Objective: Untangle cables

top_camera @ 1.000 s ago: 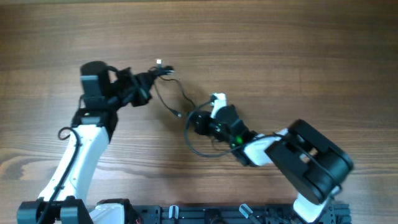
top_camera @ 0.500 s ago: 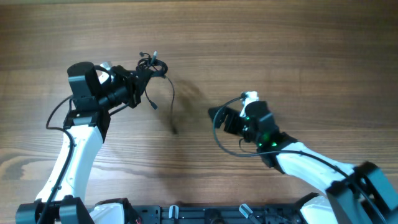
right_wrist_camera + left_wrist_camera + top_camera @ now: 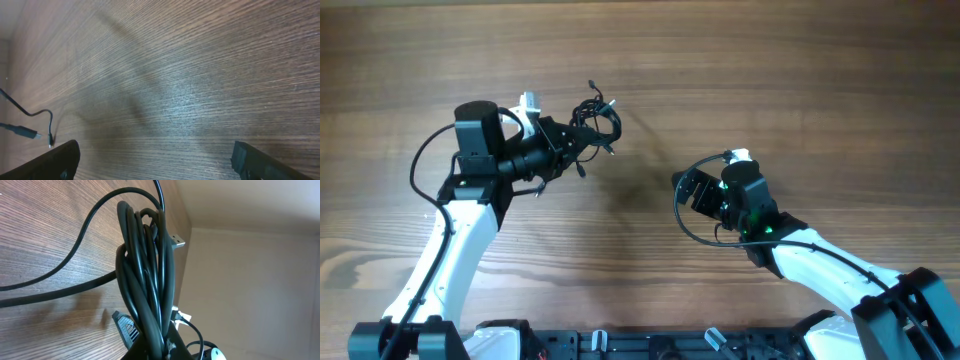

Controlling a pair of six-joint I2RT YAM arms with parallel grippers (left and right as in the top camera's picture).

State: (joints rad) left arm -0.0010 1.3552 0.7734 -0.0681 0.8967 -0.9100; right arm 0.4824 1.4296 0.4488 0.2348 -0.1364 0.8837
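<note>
The wooden bench [image 3: 740, 70] fills the frame. The left arm [image 3: 455, 240] rises from the lower left and bends rightward, the left jaws clamped on the cables [image 3: 596, 112], a looped bundle at upper centre-left whose long axis runs straight out from the jaws. The right arm [image 3: 820, 265] reaches from the lower right toward centre, the right jaws wide apart and empty.
</note>
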